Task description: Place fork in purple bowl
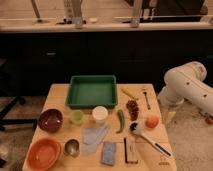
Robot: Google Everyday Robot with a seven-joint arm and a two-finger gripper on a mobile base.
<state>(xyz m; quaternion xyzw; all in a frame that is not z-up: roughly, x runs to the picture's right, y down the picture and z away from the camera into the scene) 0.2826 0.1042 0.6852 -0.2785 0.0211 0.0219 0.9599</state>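
Observation:
The fork (146,97) is small and silvery and lies on the wooden table (57,97) at the far right, beside the green tray (92,91). The purple bowl (50,120) stands at the table's left side, in front of the tray's left corner, with nothing showing in it. My white arm (187,84) reaches in from the right. My gripper (168,115) hangs well up just off the table's right edge, to the right of and nearer than the fork, apart from it.
An orange bowl (44,153) and a metal cup (71,147) stand front left. A green cup (76,117), a white cup (100,114), a green pepper (120,120), grapes (132,109), an orange fruit (152,121), a white-headed blue-handled utensil (148,136), a blue cloth (94,135) and a sponge (109,152) fill the middle and front.

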